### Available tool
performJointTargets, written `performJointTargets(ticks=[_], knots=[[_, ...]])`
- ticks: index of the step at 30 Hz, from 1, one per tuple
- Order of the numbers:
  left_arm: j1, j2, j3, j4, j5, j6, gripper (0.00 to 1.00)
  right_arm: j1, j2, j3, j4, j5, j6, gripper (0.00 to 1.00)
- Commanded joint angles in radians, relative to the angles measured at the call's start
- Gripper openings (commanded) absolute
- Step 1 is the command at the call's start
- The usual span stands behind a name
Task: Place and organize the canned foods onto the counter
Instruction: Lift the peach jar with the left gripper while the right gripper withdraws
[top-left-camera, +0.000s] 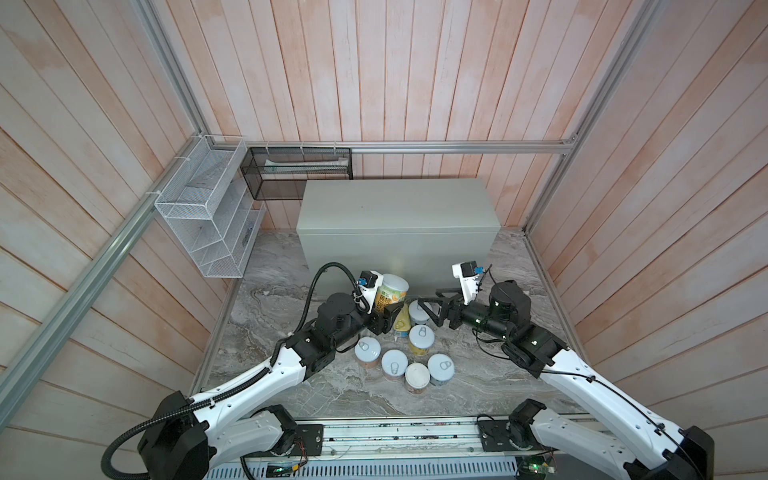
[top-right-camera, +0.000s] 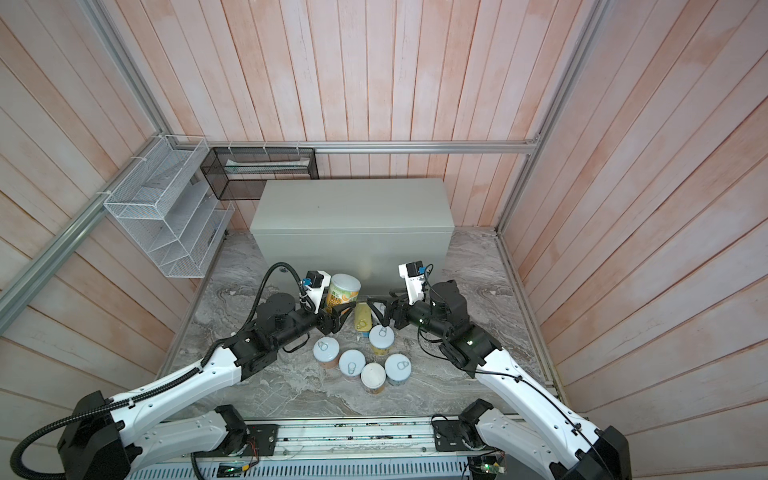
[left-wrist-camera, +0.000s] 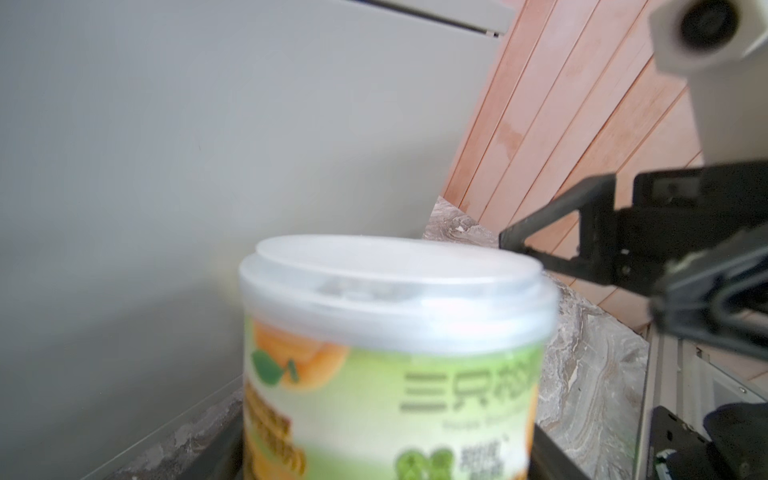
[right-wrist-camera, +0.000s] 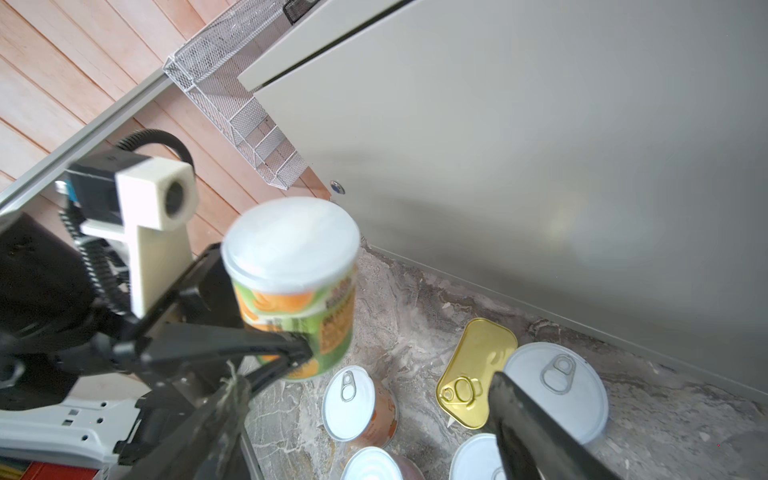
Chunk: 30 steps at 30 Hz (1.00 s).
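Note:
My left gripper (top-left-camera: 384, 316) (top-right-camera: 338, 313) is shut on a green and orange can with a white lid (top-left-camera: 392, 291) (top-right-camera: 344, 291) (left-wrist-camera: 390, 374) (right-wrist-camera: 291, 282), held slightly tilted in front of the grey counter (top-left-camera: 395, 208) (top-right-camera: 353, 208) (right-wrist-camera: 540, 145). My right gripper (top-left-camera: 428, 309) (top-right-camera: 376, 309) (right-wrist-camera: 370, 386) stands open to the right of that can, with nothing between its fingers. Below it lie the flat gold tin (top-left-camera: 401, 320) (right-wrist-camera: 478, 370) and a silver-lidded can (right-wrist-camera: 557, 386). Several more cans (top-left-camera: 422, 338) (top-right-camera: 352, 362) stand grouped on the stone surface. The counter's top is bare.
A white wire basket (top-left-camera: 203, 216) hangs on the left wall and a black mesh basket (top-left-camera: 299, 170) on the back wall, beside the counter's left end. The marbled stone surface (top-left-camera: 498, 374) runs to a metal rail at the front.

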Motion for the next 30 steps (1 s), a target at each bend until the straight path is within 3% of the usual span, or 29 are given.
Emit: performJointTargets(ticks=[1,13,20,30], knots=[[-0.002,-0.037,0.1,0.001,-0.025,-0.009,0.48,-0.003,-0.032,-0.038,0.094,0.051,0.022,0.89],[0.034,0.072,0.425,-0.061,-0.067,0.077,0.48,-0.003,-0.167,-0.11,0.055,0.102,-0.015,0.9],[0.162,0.167,0.609,-0.042,-0.071,0.126,0.48,-0.003,-0.209,-0.154,0.067,0.111,-0.024,0.9],[0.379,0.328,0.837,-0.058,0.024,0.155,0.48,-0.002,-0.243,-0.212,0.082,0.134,-0.016,0.91]])
